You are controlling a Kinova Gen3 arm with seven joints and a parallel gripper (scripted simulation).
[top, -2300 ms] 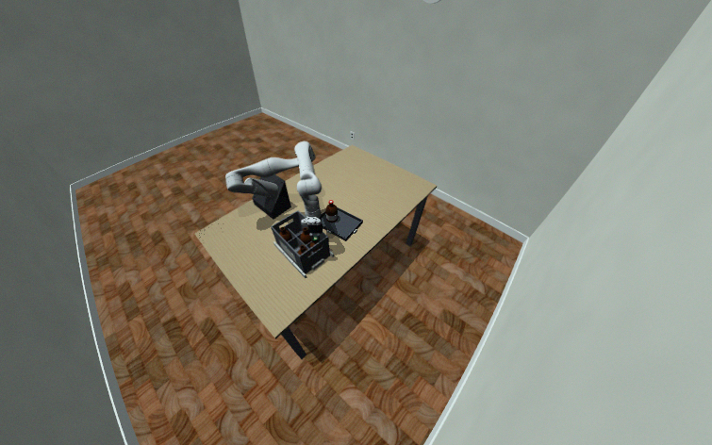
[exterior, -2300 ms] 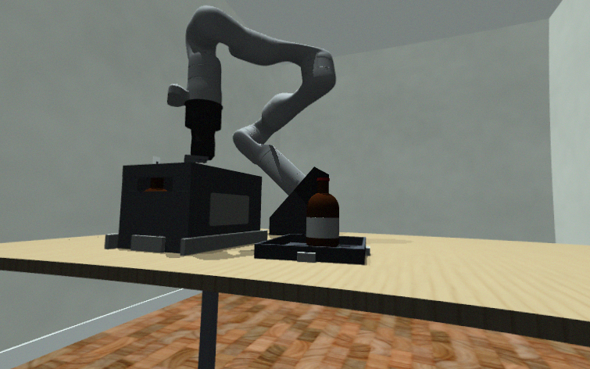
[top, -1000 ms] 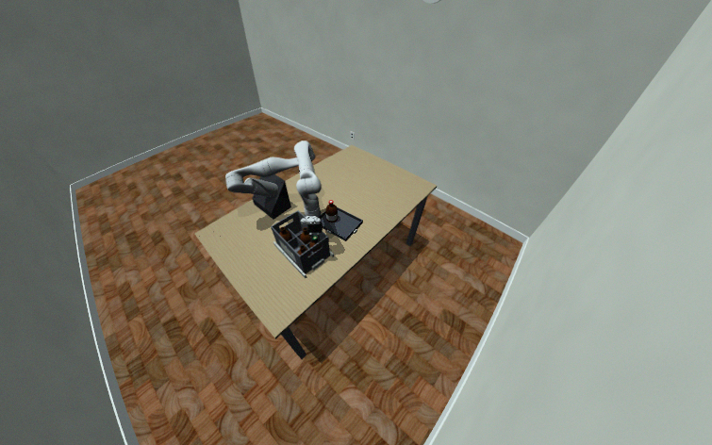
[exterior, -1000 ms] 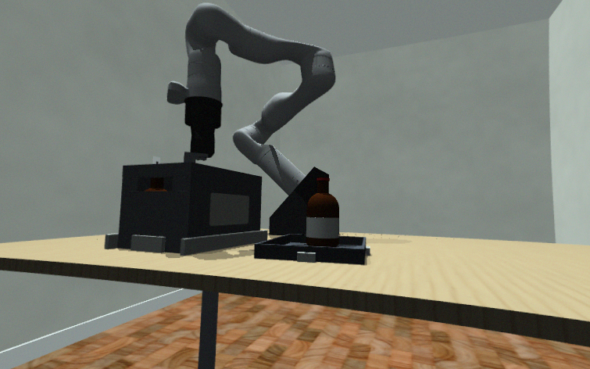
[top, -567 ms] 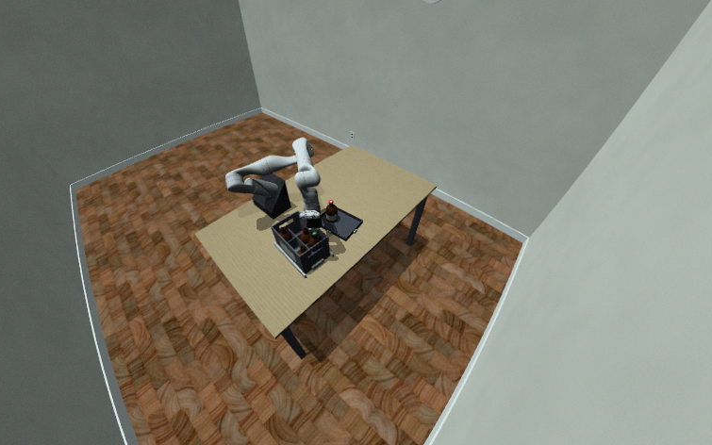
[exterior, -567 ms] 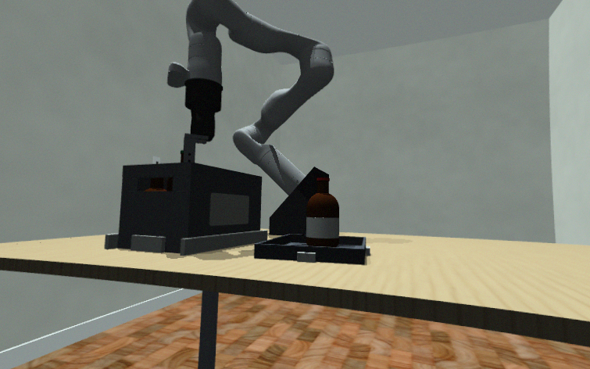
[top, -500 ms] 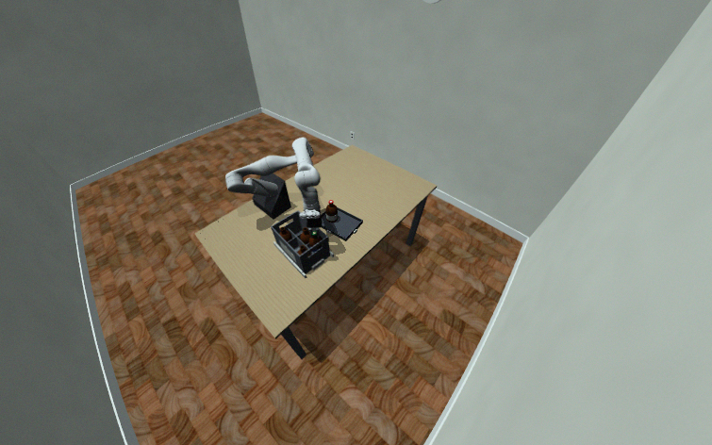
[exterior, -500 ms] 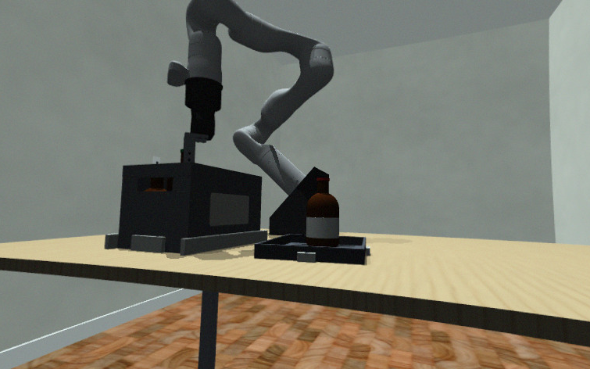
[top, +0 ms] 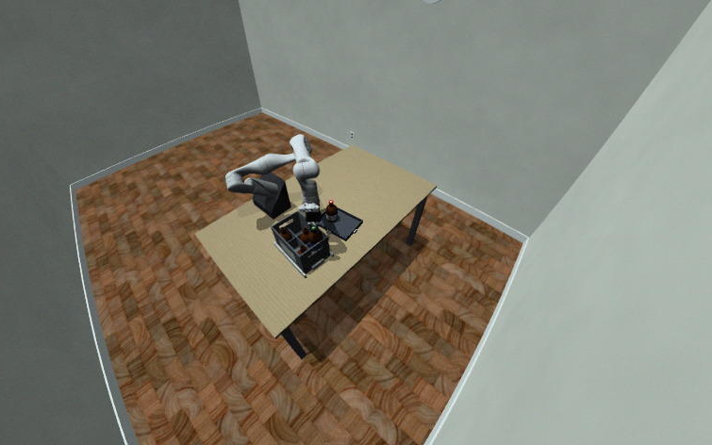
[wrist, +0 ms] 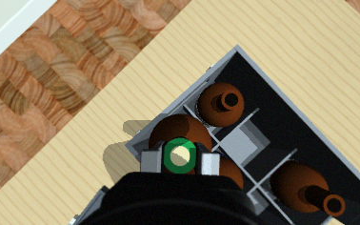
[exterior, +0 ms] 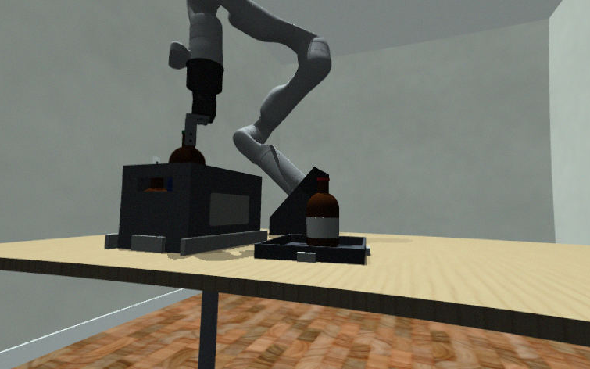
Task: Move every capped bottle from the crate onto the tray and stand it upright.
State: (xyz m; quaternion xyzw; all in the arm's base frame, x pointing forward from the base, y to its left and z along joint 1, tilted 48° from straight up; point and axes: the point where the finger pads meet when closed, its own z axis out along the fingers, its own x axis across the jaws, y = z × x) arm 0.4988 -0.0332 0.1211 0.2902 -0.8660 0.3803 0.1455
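Green-capped bottle (top: 314,235) (exterior: 187,157) (wrist: 181,125) held by the neck in the gripper (top: 312,222) (exterior: 190,142) (wrist: 180,153), with 1 finger at either side, just under the cap. Shoulder above the rim of the crate (top: 319,258) (exterior: 155,215) (wrist: 286,98), lower body hidden behind the near wall. Likely step: lifting out. Best to raise straight up until the base clears both wall and dividers, and only then to swing right. Keep the neck vertical; avoid brushing the 2 visibly open bottles, 1 toward the left (top: 301,250) (wrist: 220,112) and 1 farther back (top: 285,234) (wrist: 297,183). Beside the held bottle, another brown bottle (top: 305,236) (wrist: 232,173), mouth hidden in the wrist view; cap or no cap, impossible to tell. Check before finishing.

To the right of the crate, the tray (top: 347,225) (exterior: 278,252), with a red-capped bottle (top: 332,211) (exterior: 323,203) upright on it. Aim for the bare part left of that bottle in the exterior view, lower slowly, and release only once level on its base.
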